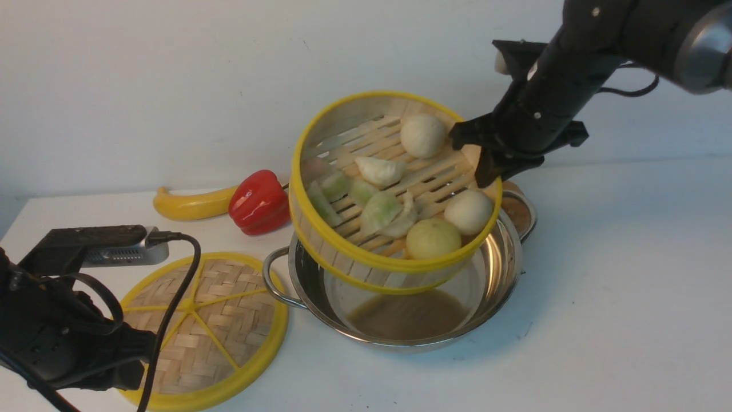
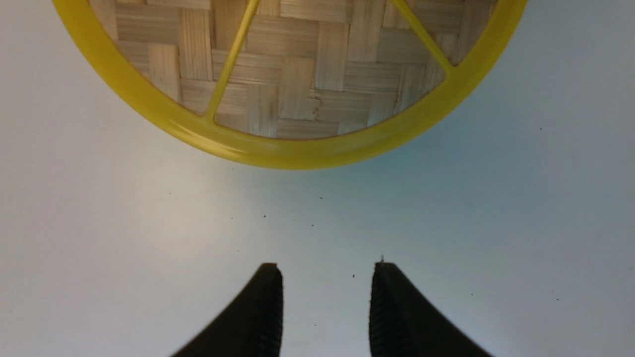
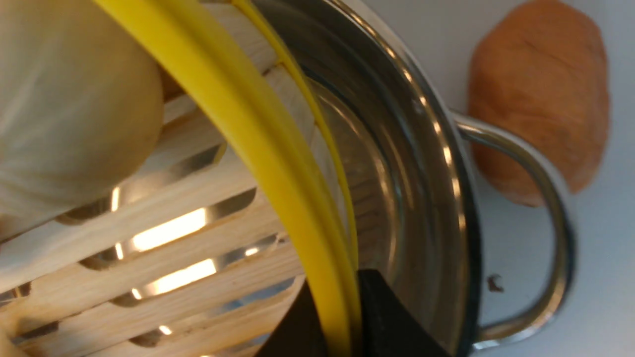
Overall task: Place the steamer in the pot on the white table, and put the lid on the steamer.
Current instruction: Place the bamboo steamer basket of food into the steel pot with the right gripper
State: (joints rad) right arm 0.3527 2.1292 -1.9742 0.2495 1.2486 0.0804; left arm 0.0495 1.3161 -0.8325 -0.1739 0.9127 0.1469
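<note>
The steamer (image 1: 394, 189), a bamboo basket with yellow rims holding pale buns and dumplings, hangs tilted toward the camera, its low edge above the steel pot (image 1: 486, 286). My right gripper (image 1: 486, 160) is shut on the steamer's far right rim (image 3: 278, 163), one finger inside the wall and one outside. The pot's loop handle (image 3: 555, 213) shows beyond it. The lid (image 1: 211, 326), a flat woven disc with yellow spokes, lies on the white table (image 1: 600, 297) at front left. My left gripper (image 2: 327, 297) hovers open over bare table just short of the lid's rim (image 2: 297, 153).
A red bell pepper (image 1: 259, 201) and a yellow banana-like fruit (image 1: 191, 205) lie behind the lid. A brown lump (image 3: 540, 94) sits on the table behind the pot's right handle. A black cable (image 1: 171, 309) from the left arm crosses the lid.
</note>
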